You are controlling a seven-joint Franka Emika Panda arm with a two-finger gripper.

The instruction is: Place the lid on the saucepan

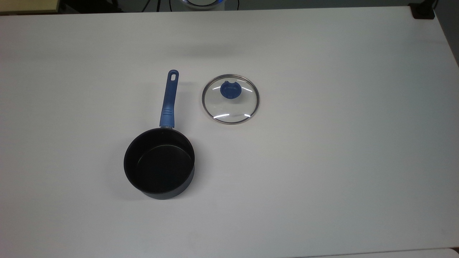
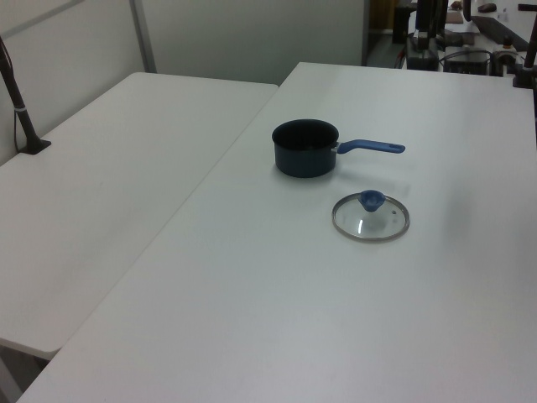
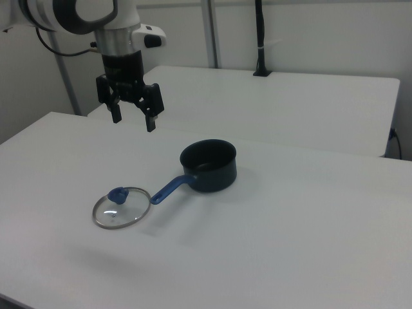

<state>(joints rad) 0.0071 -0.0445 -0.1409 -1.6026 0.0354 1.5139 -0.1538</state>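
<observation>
The saucepan [image 1: 159, 163] stands upright on the white table [image 1: 322, 143], black inside, its long blue handle [image 1: 169, 98] pointing toward the top view's upper edge. It also appears as the saucepan [image 2: 305, 148] and the saucepan [image 3: 208, 165]. The glass lid [image 1: 230, 99] with a blue knob lies flat on the table, to the right of the handle in the top view, apart from the pan; the same lid [image 2: 370, 216] and lid [image 3: 121, 207] are seen from the sides. My gripper [image 3: 133, 121] hangs open and empty, high above the table behind the lid in the right view.
A second white table [image 2: 101, 193] adjoins on the left view's left, with a black post [image 2: 21, 105] clamped at its edge. Cluttered equipment [image 2: 470, 42] stands past the table's far end. A dark clamp [image 1: 423, 10] sits at the top view's upper right corner.
</observation>
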